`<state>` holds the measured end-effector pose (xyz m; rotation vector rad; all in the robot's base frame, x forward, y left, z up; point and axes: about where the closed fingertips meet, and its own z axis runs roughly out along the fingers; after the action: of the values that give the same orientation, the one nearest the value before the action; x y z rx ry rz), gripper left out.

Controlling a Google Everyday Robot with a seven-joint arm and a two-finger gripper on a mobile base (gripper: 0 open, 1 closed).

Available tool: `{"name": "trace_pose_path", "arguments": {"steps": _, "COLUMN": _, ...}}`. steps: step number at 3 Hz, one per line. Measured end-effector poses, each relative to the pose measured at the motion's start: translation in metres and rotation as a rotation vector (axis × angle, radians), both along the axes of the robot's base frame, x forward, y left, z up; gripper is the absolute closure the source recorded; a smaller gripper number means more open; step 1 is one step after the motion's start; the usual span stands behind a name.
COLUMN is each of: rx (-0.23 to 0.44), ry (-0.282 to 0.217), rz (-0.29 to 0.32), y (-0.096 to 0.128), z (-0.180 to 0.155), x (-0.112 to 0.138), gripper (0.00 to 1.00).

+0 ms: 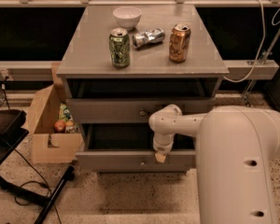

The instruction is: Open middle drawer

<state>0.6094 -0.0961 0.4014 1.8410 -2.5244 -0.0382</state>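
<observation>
Speckled floor (130, 197), grey cabinet (86, 55): middle drawer (109, 161) already stands well out, gripper (161, 157) at its front lip, 3 o'clock of the knob (142, 162), grip state I cannot tell, little left.

The middle drawer (112, 160) is finished in matt grey with a metal-looking knob (142, 162). The gripper (160, 156), positioned at its front edge, is carried by a smooth white plastic-looking arm (242, 162).
</observation>
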Motion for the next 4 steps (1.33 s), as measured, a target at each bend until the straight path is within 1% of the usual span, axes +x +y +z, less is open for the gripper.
{"name": "trace_pose_path", "arguments": {"steps": 1, "rx": -0.004, "ry": -0.006, "rz": -0.001, "y": 0.001, "z": 0.006, "x": -0.012, "gripper": 1.0}}
{"name": "trace_pose_path", "arguments": {"steps": 2, "rx": -0.01, "ry": -0.017, "rz": 0.001, "y": 0.002, "z": 0.013, "x": -0.03, "gripper": 1.0}}
{"name": "trace_pose_path", "arguments": {"steps": 3, "rx": -0.01, "ry": -0.017, "rz": 0.001, "y": 0.002, "z": 0.013, "x": -0.03, "gripper": 1.0}}
{"name": "trace_pose_path", "arguments": {"steps": 4, "rx": -0.012, "ry": -0.034, "rz": 0.005, "y": 0.001, "z": 0.02, "x": -0.048, "gripper": 1.0}}
